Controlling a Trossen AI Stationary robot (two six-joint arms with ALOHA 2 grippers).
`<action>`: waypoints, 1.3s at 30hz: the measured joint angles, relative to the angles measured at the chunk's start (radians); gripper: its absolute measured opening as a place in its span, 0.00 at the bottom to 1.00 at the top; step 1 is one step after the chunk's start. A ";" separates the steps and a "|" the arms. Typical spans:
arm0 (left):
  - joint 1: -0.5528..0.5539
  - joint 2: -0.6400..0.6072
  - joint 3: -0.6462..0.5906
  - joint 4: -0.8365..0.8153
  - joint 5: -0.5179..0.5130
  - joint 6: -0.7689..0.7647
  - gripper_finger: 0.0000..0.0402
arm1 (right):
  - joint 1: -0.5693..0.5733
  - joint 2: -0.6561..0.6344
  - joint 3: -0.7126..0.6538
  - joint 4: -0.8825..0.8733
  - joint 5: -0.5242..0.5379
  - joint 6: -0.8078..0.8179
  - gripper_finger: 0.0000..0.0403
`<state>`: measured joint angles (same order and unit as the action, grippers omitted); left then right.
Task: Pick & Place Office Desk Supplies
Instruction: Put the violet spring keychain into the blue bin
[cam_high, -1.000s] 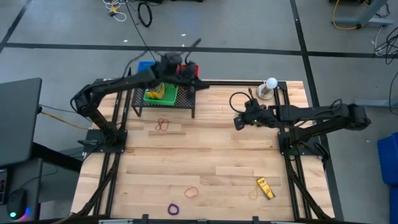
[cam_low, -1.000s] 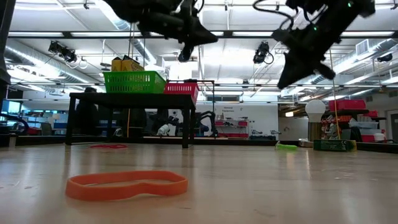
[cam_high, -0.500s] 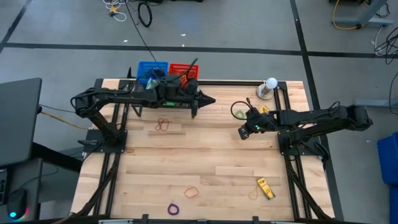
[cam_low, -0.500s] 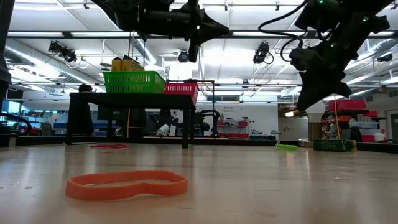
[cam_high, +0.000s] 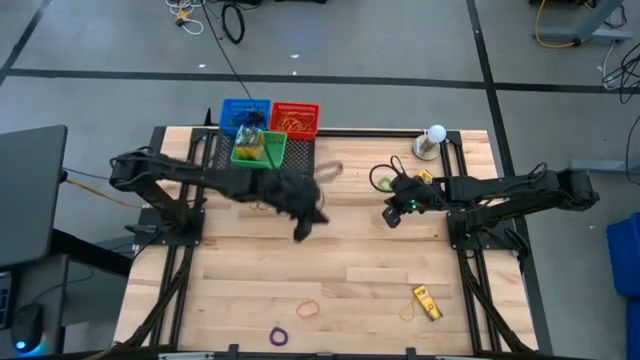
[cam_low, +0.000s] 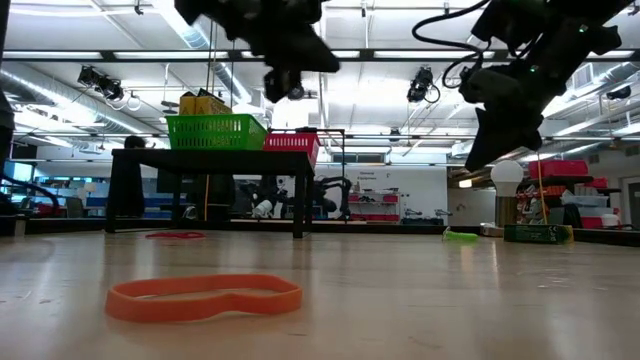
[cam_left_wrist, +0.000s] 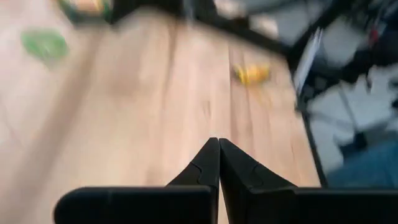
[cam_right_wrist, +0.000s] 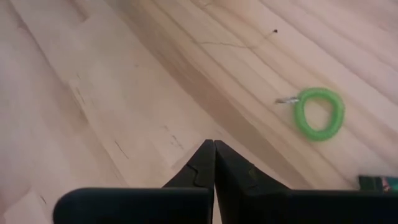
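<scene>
My left gripper (cam_high: 298, 236) (cam_left_wrist: 218, 144) is shut and holds nothing, above the table's middle, just near of the black rack (cam_high: 215, 175). My right gripper (cam_high: 388, 218) (cam_right_wrist: 214, 144) is shut too and hangs over bare wood at the right. A green coiled band (cam_high: 384, 183) (cam_right_wrist: 319, 113) lies flat just beyond it. An orange rubber band (cam_high: 308, 309) (cam_low: 203, 297), a purple one (cam_high: 279, 336) and a yellow crayon box (cam_high: 427, 302) (cam_left_wrist: 252, 73) lie near the front edge. A reddish band (cam_high: 262, 203) lies by the rack, partly under my left arm.
On the rack at the far left stand a green basket (cam_high: 259, 148) (cam_low: 215, 130) with yellow boxes, a blue basket (cam_high: 245, 113) and a red basket (cam_high: 295, 117). A white ball on a round base (cam_high: 436, 135) stands at the far right. Bare wood lies between the grippers.
My left gripper has swung from above the baskets at the far edge toward the table's middle and near side, sinking as it went; its fingers stay together. My right gripper has sunk a little and rolled, staying shut over the same spot.
</scene>
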<state>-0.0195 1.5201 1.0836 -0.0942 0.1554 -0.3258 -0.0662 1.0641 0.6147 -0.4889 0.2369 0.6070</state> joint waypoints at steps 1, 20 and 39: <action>-0.031 0.005 0.000 -0.037 -0.018 -0.008 0.02 | 0.000 0.000 0.000 0.002 -0.002 -0.014 0.01; -0.552 0.068 0.001 -0.256 -0.261 -1.029 0.02 | 0.000 0.000 0.000 0.008 -0.009 -0.211 0.03; -0.748 0.360 0.319 -0.432 -0.149 -1.199 0.17 | 0.000 0.000 0.000 0.031 -0.028 -0.275 0.02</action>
<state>-0.7680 1.8801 1.4021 -0.5257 0.0069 -1.5245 -0.0658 1.0645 0.6147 -0.4582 0.2089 0.3316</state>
